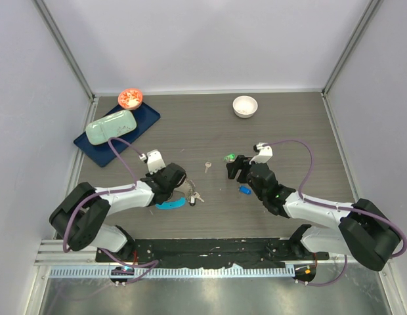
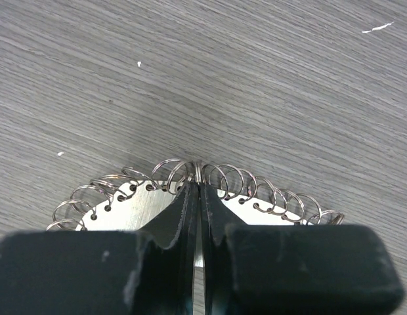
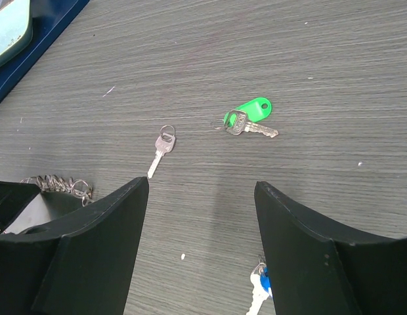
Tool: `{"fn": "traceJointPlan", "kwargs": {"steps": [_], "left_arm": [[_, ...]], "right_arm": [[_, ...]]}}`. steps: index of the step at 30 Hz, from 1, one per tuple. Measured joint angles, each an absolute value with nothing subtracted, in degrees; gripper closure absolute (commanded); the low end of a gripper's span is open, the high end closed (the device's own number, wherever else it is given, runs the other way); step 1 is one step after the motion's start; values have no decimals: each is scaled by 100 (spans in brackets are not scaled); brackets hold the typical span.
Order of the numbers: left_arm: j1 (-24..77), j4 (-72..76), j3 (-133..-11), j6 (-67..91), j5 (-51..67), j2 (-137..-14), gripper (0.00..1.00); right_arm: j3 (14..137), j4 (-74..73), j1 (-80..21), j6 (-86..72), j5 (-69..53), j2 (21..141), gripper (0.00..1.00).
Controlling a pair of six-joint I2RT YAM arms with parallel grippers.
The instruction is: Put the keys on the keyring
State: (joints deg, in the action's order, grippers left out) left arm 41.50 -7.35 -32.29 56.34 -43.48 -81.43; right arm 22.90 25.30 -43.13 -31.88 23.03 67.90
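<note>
Left gripper (image 2: 199, 187): jaws pinched shut on the keyring (image 2: 134, 200), at 7 o'clock on the tabletop (image 1: 289, 125). Right gripper (image 3: 201, 189): jaws wide; silver key (image 3: 163, 146) at 11 o'clock, green key (image 3: 248, 118) at 1, blue key (image 3: 261, 287) at 5.

On the worktop (image 1: 289, 131), the keyring (image 1: 171, 205) (image 1: 180, 189) lay at the near left beneath the left end effector, with a first key (image 1: 207, 166) to its right. A second key (image 1: 230, 157) lay just behind the right end effector (image 1: 236, 168), and a third key (image 1: 244, 189) lay nearer, beside that arm. A bowl (image 1: 245, 105) sat far back and a tray (image 1: 104, 148) far left.
</note>
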Motion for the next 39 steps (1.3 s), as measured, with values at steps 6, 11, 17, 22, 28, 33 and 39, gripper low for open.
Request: {"fn": "traceJointPlan", "kwargs": {"steps": [6,11,17,22,28,33,39], "left_arm": [[4150,-768,-3234,5629,-4348,-8125,100],[4150,-1017,-3260,5588,-4327,-7911,100],[4147,-1787,-3592,5260,-3997,-7264,100],[4145,-2589,-4263,4788,-3559,-6838,100],[4115,-3454,-5172,3972,-2827,-6517,100],[4027,-4047,-5896,3072,-2104,-6477,100],[4001,-4497,-6536,1957,-1431,-6571,100]], "right_arm": [[2290,2530,-4313,-3186,2281,6794,28],[2331,2519,-4313,-3148,2187,6932,28],[2401,2576,-4313,-2899,1776,7013,27],[2401,2781,-4329,-2576,1229,7000,22],[2403,3166,-4499,-2123,537,6967,21],[2482,3205,-4604,-1828,-213,6862,21],[2554,3216,-4609,-1498,-755,6499,22]]}}
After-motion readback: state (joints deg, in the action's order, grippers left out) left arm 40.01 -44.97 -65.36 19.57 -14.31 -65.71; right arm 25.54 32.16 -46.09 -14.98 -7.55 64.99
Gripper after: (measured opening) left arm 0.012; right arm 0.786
